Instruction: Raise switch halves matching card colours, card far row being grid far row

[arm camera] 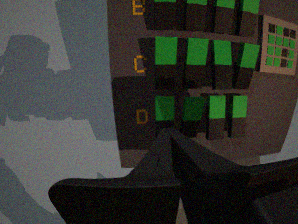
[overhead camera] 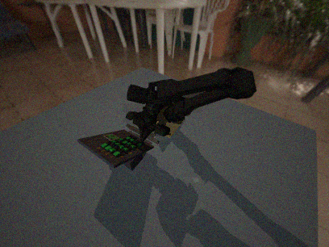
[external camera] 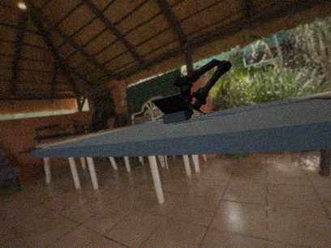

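The tilted switch panel [overhead camera: 90,142] [external camera: 167,104] [arm camera: 267,107] holds rows of green-and-dark switches. The wrist view shows part of row B, and rows C and D. My gripper [arm camera: 166,133] [overhead camera: 143,140] is shut and empty. Its tips are at the near side of row D, by the near half of the first switch [arm camera: 165,108]; contact is unclear. The second switch [arm camera: 193,109] is in shadow. The third switch [arm camera: 217,106] and fourth switch [arm camera: 240,106] show bright green far halves. The card [arm camera: 263,47] is right of the grid, with mostly green squares and several dark ones. Row A is out of the wrist view.
The panel stands on a dark block [external camera: 174,117] on the blue-grey table [overhead camera: 48,182] [external camera: 243,139]. The arm [overhead camera: 201,82] reaches in from the right in the top view and casts long shadows. White furniture [overhead camera: 160,40] stands beyond the table.
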